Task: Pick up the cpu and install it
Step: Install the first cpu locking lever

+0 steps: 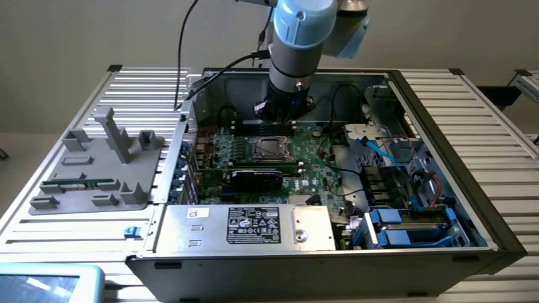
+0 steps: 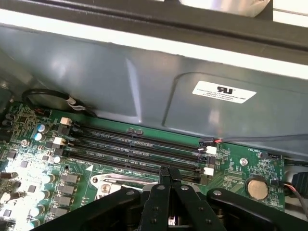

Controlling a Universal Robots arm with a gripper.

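While flat in socket, cpu [image 1: 269, 148] square, tool [image 2: 166, 174] shut above.

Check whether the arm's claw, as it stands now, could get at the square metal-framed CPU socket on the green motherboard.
Probably yes. The claw, shut, hangs inside the open computer case just above the memory slots, right beside the metal-framed socket. No cable or part crosses between them in the exterior view.

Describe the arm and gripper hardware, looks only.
Arm: light-blue joint cap, silver-grey tube, black wrist section with a small blue light, black cable trailing up behind it. Gripper: matte black, two slim fingers on bolted linkage bars with silver screw heads.
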